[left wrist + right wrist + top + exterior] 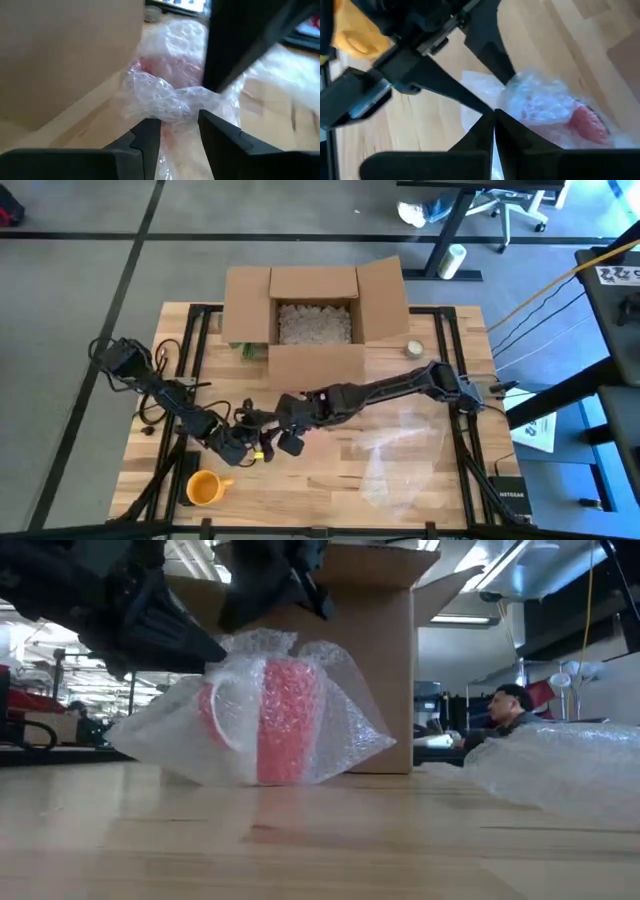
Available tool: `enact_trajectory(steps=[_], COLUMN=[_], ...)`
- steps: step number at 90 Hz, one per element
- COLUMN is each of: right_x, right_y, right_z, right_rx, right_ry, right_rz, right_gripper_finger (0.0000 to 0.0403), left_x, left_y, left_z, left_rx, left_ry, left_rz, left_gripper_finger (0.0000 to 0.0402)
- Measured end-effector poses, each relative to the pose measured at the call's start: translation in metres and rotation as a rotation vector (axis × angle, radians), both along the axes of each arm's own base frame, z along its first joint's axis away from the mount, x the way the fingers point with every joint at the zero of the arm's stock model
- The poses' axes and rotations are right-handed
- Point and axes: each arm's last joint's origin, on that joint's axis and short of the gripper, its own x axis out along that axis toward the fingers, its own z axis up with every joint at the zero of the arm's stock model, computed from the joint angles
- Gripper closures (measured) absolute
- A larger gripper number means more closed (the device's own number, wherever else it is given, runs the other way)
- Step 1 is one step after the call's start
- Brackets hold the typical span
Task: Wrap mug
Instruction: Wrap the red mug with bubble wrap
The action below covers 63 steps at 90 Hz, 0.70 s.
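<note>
Standing by the table [330, 480], I see both arms meeting over 1 red mug [285, 720], which stands upright just under and between the 2 grippers, already swaddled in bubble wrap [340, 730] with its handle turned toward the left arm's side. The left gripper [179, 131] has its fingers parted, with a gathered twist of the wrap lying just ahead of the gap between them. The right gripper [493, 131] has its fingers pressed together; it seems to pinch the wrap's edge directly above the mug, though I cannot be sure film lies between the tips.

As I judge it, the mug is stiff, fairly weighty and breakable, while the wrap is light, soft, springy and slick, so it will want to unfold once let go. The best hold looks to be the bunched film at the top, not the smooth ceramic wall.

Counting: 2 mugs in all, the red one and 1 orange mug [203, 488] near the left gripper, toward the table's front edge; 1 open cardboard box [315, 315] with filler beyond both grippers; 1 spare sheet of wrap [405, 450] off to the right arm's side; 1 tape roll [415, 349] by the box.
</note>
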Motion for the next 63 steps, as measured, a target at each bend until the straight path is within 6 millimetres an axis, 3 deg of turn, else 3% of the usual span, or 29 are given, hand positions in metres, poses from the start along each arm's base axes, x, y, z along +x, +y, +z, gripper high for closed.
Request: enact_trajectory(steps=[14, 39, 63], right_x=[-0.001, -0.004, -0.014], right_y=[0.001, 0.0, -0.004], right_z=[-0.001, -0.002, -0.008], right_rx=[-0.008, -0.06, -0.145], right_ry=[0.017, 0.05, 0.17], right_rz=[0.066, 0.142, 0.136], right_gripper_finger=[0.0403, 0.0403, 0.0403], left_x=[-0.006, -0.021, -0.029], left_y=[-0.002, 0.009, 0.007], left_z=[0.001, 0.019, 0.028], left_rx=[0.041, 0.085, 0.075], left_ry=[0.054, 0.105, 0.086], left_rz=[-0.053, -0.058, -0.086], left_gripper_finger=[0.0284, 0.0284, 0.0284])
